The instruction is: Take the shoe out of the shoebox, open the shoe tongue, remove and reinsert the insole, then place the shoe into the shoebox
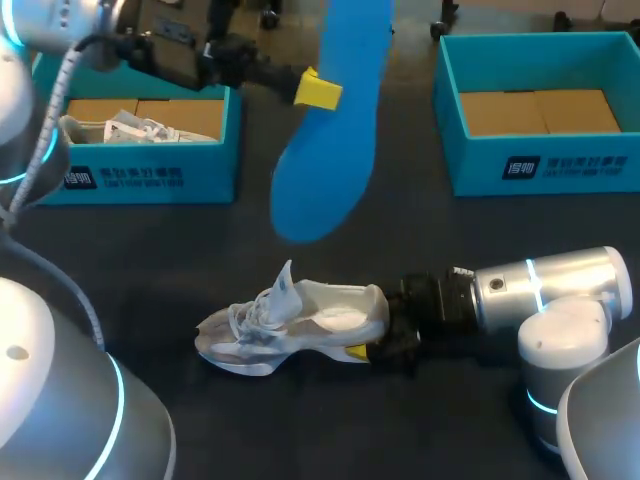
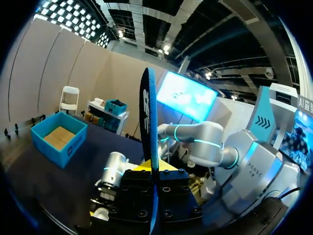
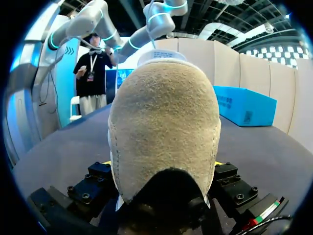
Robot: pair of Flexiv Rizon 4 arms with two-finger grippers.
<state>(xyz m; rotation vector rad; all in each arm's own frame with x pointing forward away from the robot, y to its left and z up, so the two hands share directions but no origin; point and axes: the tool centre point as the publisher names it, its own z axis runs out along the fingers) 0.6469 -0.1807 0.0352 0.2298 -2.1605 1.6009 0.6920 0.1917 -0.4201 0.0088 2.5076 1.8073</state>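
Both sets of jaws are clenched. The left gripper (image 1: 318, 90) holds the blue insole (image 1: 335, 140) aloft, while the right gripper (image 1: 378, 350) clamps the sneaker (image 1: 290, 325) by its heel, likely steadying it for reinsertion.

The head view is lit evenly and moderately from above, and no glare is thrown off the dark table (image 1: 150, 270). A soft, shallow shadow is cast under the shoe (image 1: 290, 325) in the lower middle. Pale highlights are seen on the right arm (image 1: 560, 280) at the lower right. The insole (image 1: 330, 130), upper middle, is rendered soft-edged. In the right wrist view the shoe's heel is evenly lit, its lowest part lost in shade.
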